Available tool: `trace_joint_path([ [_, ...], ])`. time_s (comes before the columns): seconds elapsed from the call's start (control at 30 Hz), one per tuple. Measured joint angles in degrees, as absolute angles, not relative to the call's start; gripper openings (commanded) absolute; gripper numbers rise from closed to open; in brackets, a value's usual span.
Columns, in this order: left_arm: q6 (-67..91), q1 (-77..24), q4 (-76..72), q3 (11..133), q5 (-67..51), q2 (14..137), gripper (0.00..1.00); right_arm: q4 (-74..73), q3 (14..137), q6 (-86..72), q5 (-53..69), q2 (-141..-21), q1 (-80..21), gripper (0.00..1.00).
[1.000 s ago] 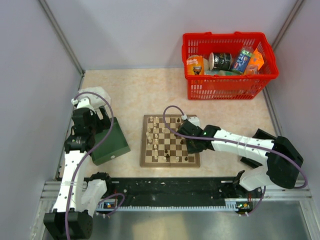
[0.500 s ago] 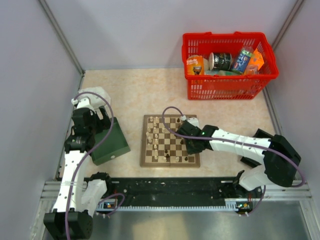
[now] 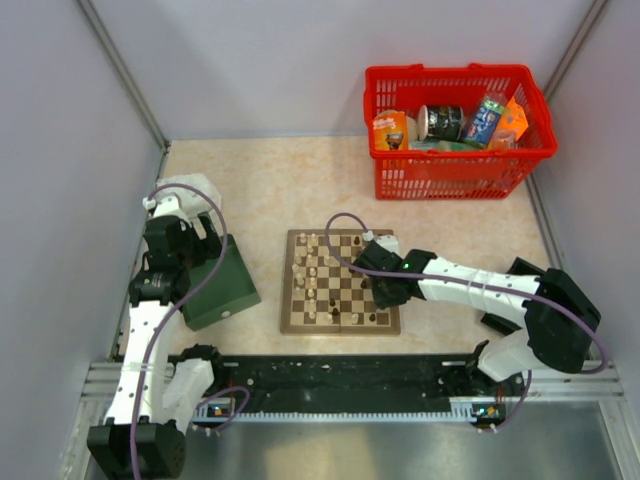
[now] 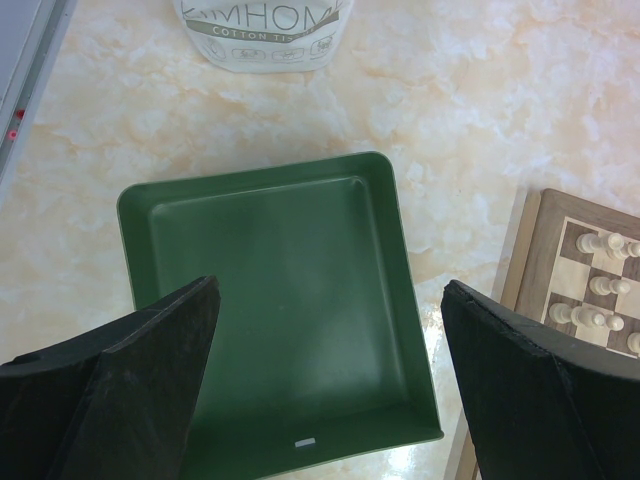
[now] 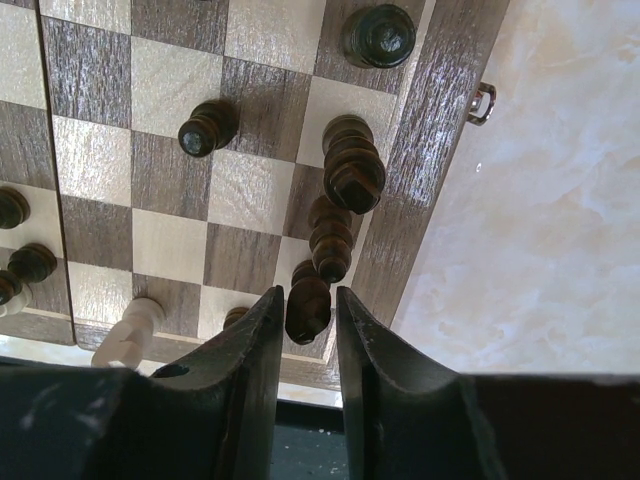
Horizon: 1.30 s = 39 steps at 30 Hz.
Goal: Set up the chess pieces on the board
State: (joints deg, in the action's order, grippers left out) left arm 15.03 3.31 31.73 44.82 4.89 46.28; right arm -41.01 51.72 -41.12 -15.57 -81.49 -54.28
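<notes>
The right fingers [image 5: 250,365] are around the top of a dark chess piece [image 5: 308,305]; whether they touch it is unclear. In the left wrist view, a white container [image 4: 262,35] and the board [image 4: 532,250] are cut off at the edges.

Top external camera was fixed high behind the near edge of the table [image 3: 260,190], facing down and forward, distant enough to hold the whole chessboard [image 3: 345,327] and dark green box [image 3: 230,292]. Left wrist camera looked straight down on that box at close range, the chessboard's edge at its right margin. Right wrist camera looked down on the chessboard's border squares, very near. All three shared the chessboard.
</notes>
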Motion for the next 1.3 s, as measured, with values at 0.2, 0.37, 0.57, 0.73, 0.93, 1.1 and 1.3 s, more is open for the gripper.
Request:
trace_joint_path([
  [0.2, 15.03, 3.31, 31.73, 44.82, 4.89, 46.28, 0.98, -41.06, 51.72, -40.99, -15.49, -81.49, -54.24, 0.34],
  [0.37, 15.03, 3.31, 31.73, 44.82, 4.89, 46.28, 0.98, -41.69, 51.77, -40.84, -14.79, -81.34, -54.22, 0.41],
  [0.57, 15.03, 3.31, 31.73, 44.82, 4.71, 46.28, 0.98, -45.76, 55.00, -39.20, -13.67, -76.03, -54.19, 0.52],
  [0.73, 15.03, 3.31, 31.73, 44.82, 4.73, 46.28, 0.98, -46.28, 60.93, -37.15, -15.29, -72.12, -54.19, 0.52],
  [0.93, 15.05, 3.31, 31.75, 44.82, 4.67, 46.28, 0.98, -42.68, 65.10, -33.67, -16.47, -78.83, -53.76, 0.48],
  [1.1, 15.05, 3.31, 31.75, 44.82, 4.34, 46.28, 0.98, -38.96, 66.59, -31.51, -16.10, -88.38, -53.34, 0.45],
  [1.3, 15.05, 3.31, 31.75, 44.82, 4.29, 46.28, 0.98, -36.53, 68.84, -29.85, -15.55, -94.61, -52.97, 0.41],
])
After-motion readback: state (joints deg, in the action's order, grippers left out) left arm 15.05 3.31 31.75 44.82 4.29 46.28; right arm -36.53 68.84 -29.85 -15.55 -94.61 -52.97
